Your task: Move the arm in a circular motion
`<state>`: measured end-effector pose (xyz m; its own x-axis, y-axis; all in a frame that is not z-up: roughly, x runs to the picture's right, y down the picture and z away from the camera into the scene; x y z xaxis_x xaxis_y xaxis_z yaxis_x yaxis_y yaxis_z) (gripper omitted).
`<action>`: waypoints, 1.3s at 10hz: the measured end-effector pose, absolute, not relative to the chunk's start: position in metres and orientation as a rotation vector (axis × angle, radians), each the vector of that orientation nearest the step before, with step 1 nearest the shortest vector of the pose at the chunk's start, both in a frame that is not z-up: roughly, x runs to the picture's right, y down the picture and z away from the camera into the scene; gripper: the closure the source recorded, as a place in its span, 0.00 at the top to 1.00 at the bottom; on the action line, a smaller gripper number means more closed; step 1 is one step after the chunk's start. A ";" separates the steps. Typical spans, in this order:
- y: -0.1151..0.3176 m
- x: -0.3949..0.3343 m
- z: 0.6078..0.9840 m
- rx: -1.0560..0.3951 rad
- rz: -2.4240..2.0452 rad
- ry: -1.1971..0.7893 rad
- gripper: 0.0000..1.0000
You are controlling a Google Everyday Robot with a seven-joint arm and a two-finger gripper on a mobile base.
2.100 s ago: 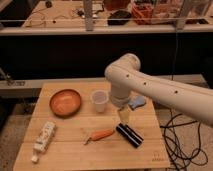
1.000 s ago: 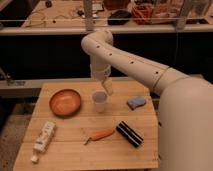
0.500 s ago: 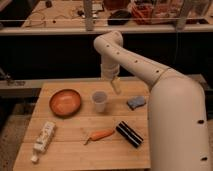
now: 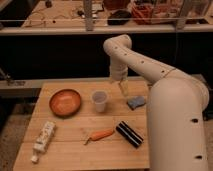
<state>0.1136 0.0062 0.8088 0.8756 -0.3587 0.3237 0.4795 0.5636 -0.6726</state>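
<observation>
My gripper [image 4: 122, 88] hangs tip-down over rear of the pale wooden table [image 4: 75, 150], between clear plastic cup [image 4: 100, 100] and small blue lump [image 4: 135, 103]. Open or closed: can't tell. No contact seen.

Nothing to grasp. The task's thing is my own cream-white tubular arm [image 4: 145, 65], arching from lower right over table's back edge. Prob. heavy, stiff, so sweep w/ clearance.

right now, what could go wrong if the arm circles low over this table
The arm holds its end effector well above the table near the plastic cup; a low sweep toward it could tip it. The blue sponge lies just on the other side and might get pushed toward the wooden table's edge.
</observation>
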 end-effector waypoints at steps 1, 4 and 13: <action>0.012 0.125 0.809 -0.849 -0.476 -0.148 0.80; 0.029 0.156 0.807 -0.875 -0.424 -0.131 0.80; 0.098 0.255 0.775 -0.835 -0.238 -0.090 0.80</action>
<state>0.2545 0.0980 0.7753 0.9697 -0.1735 0.1720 0.2439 0.6465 -0.7229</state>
